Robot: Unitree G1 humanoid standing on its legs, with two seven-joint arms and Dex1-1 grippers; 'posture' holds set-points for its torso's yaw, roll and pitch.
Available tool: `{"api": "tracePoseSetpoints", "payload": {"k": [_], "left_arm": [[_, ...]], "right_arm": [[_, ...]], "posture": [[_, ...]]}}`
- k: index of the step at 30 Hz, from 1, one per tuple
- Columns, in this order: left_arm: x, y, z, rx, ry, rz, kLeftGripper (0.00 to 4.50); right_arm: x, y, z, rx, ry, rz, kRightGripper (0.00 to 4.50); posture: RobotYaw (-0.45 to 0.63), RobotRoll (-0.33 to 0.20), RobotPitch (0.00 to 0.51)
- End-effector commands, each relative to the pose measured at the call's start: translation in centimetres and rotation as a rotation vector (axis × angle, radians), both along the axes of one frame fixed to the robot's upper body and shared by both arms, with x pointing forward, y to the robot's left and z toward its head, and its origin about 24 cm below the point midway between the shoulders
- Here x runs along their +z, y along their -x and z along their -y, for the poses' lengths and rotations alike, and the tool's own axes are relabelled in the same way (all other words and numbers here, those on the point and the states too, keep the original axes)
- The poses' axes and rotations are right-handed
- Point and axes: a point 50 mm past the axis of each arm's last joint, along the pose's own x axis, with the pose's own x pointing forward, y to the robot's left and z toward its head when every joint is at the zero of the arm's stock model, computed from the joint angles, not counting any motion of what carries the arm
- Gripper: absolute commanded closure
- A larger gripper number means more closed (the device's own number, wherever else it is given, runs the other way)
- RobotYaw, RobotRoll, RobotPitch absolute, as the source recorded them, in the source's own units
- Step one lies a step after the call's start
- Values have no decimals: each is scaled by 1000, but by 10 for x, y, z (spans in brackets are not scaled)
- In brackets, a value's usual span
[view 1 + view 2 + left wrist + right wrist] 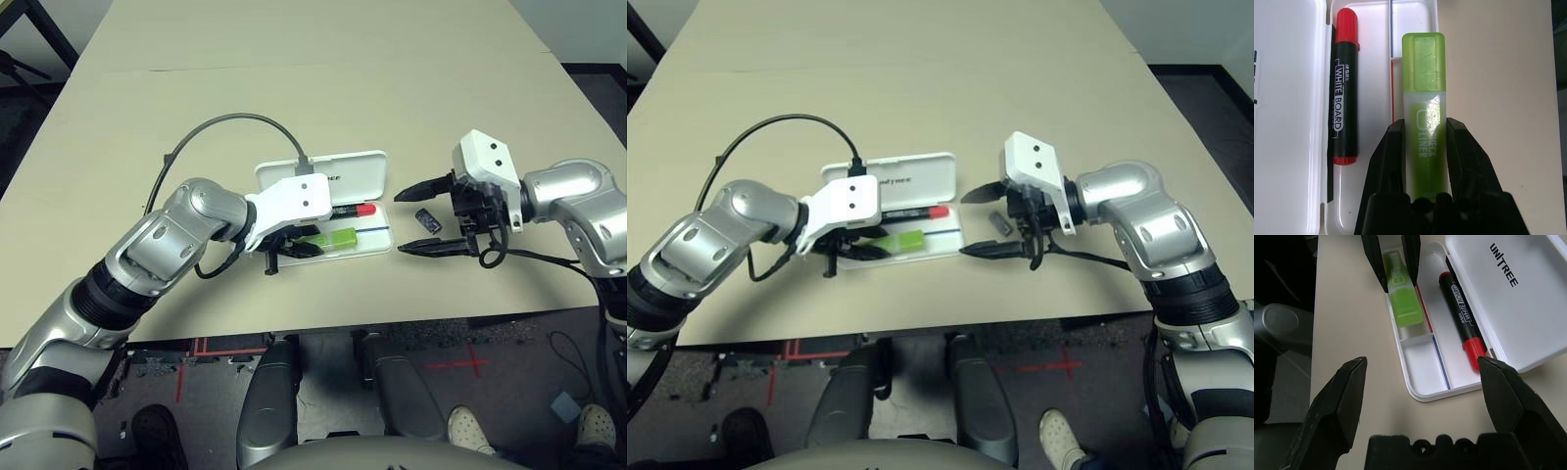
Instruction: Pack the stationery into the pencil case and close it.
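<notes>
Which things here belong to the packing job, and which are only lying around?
Belong to the job:
- pencil case, open
- marker, in the case
- highlighter, held in the case by the left gripper
- small dark piece, on the table, between the open fingers of the right gripper

Lying about:
- nothing

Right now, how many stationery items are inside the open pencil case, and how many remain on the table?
2 inside: the red-capped black whiteboard marker beside the lid hinge, and the lime-green highlighter between the left gripper's fingers. 1 outside: a small dark rectangular piece on the table.
</notes>
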Motion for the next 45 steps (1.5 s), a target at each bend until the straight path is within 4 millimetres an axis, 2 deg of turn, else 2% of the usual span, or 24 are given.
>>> {"api": "tracePoseSetpoints", "payload": {"k": [1,7,17,26,33,41,45], "left_arm": [[-3,2,0,6,-13,-16,2308],[1,2,-3,23,-10,-12,28],[15,3,-17,75,13,16,28],[27,12,-41,122,69,44,28],[27,32,-74,97,53,92,28],[27,35,-75,97,38,97,28],[26,35,-73,93,34,92,28]], "right_arm": [[-4,1,0,3,17,0,0],[-5,0,-1,7,17,-1,0],[-8,-2,-3,17,10,-1,0],[-9,-3,-3,-4,3,1,0],[-8,3,9,-150,-71,-28,0],[-8,7,10,-354,-127,-30,0],[-7,6,10,-554,-133,-37,0]], "posture": [[4,0,241],[14,0,237],[29,0,232],[27,0,227],[39,0,235],[35,0,251],[24,0,258]]}}
